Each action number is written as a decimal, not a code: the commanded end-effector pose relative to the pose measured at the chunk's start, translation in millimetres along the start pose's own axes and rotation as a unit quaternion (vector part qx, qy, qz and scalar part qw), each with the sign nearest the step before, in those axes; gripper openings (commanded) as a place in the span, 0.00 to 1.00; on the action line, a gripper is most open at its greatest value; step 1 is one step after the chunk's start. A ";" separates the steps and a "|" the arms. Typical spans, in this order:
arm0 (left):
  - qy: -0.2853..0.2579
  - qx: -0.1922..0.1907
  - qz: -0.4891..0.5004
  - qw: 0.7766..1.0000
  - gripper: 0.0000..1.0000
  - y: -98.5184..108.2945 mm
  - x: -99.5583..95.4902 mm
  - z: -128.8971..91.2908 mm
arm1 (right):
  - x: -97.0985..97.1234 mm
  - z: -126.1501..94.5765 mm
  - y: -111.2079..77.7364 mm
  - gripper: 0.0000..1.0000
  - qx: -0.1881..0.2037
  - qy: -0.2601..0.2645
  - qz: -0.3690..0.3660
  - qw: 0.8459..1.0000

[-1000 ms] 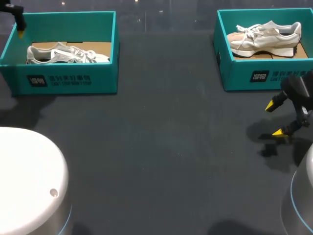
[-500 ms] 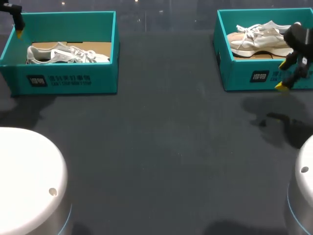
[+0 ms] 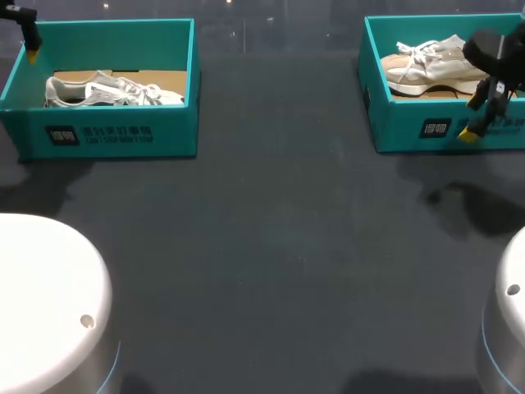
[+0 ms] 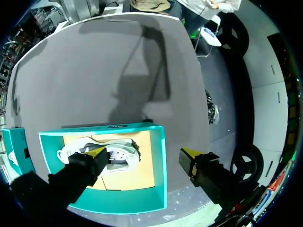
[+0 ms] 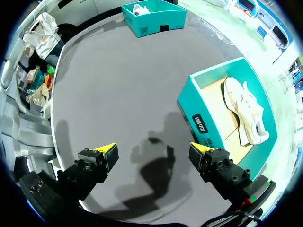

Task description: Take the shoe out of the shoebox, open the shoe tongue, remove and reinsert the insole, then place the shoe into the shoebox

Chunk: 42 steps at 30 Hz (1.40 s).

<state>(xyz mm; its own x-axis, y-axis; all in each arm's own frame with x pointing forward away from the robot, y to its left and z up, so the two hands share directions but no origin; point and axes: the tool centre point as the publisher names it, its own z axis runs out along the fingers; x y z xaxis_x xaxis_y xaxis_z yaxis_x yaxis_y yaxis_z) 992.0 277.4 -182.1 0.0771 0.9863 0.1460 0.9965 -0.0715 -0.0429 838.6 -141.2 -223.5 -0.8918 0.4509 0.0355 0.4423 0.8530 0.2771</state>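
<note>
See a pale shoe (image 3: 439,64) on the cardboard floor of the right shoebox (image 3: 410,127). Have the right end effector (image 3: 471,119) in front of that box's front wall, near its right end, above the table and apart from the shoe; fingers spread wide, gripping nothing. From the right wrist, see the right shoebox (image 5: 201,125) ahead of and beside one finger, the pale shoe (image 5: 244,111) inside it, well outside the open gap.

Have the left end effector (image 3: 31,49) at the far left corner of the left shoebox (image 3: 123,135), which holds a white shoe (image 3: 111,90). From the left wrist, find it wide open and empty above that box, one finger over the white shoe (image 4: 122,152), the other out past the box's wall.

Against a second ago: have brought the right end effector up from low over the near table to the box front; half a second ago already nearly there. Left end effector, boxes and shoes unmoved.

Underneath all, a dark grey matte table (image 3: 271,246), with the right arm's shadow beside the right shoebox. White rounded arm bases (image 3: 49,304) at the near corners.
</note>
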 end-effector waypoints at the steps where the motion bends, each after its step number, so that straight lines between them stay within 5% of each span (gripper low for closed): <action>1: 0.001 -0.002 0.001 1.000 1.00 -1.5 0.2 -0.4 | -33.2 -23.8 -3.2 1.00 0.042 -0.003 0.088 0.995; 3: 0.001 -0.002 0.001 1.000 1.00 -1.5 0.2 -0.4 | -54.9 -33.5 -4.4 1.00 0.064 0.001 0.134 0.989; 4: 0.001 -0.002 0.001 1.000 1.00 -1.5 0.2 -0.4 | -66.9 -36.4 -4.2 1.00 0.112 -0.001 0.168 0.979; 9: 0.001 -0.002 0.001 1.000 1.00 -1.5 0.2 -0.4 | -118.8 -48.2 -12.2 1.00 0.110 0.024 0.274 0.955; 21: 0.001 -0.002 0.001 1.000 1.00 -1.5 0.2 -0.4 | -118.8 -48.2 -12.2 1.00 0.110 0.024 0.274 0.955; 28: 0.001 -0.002 0.001 1.000 1.00 -1.5 0.2 -0.4 | -171.0 -57.6 4.1 1.00 0.123 -0.045 0.410 0.903; 32: 0.001 -0.002 0.001 1.000 1.00 -1.5 0.2 -0.4 | -200.2 -53.6 7.6 1.00 0.145 -0.121 0.494 0.848; 42: 0.001 -0.002 0.001 1.000 1.00 -1.5 0.2 -0.4 | -200.2 -53.6 7.6 1.00 0.145 -0.121 0.494 0.848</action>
<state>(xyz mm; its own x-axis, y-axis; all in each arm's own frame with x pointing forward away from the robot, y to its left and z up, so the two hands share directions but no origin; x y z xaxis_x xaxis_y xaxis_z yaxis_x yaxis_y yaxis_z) 992.0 277.2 -182.1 0.0773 0.9862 0.1461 0.9965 -0.0718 -0.0427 1014.1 -241.7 -179.6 -0.0411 0.9957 -0.0834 0.9991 0.0404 -0.0100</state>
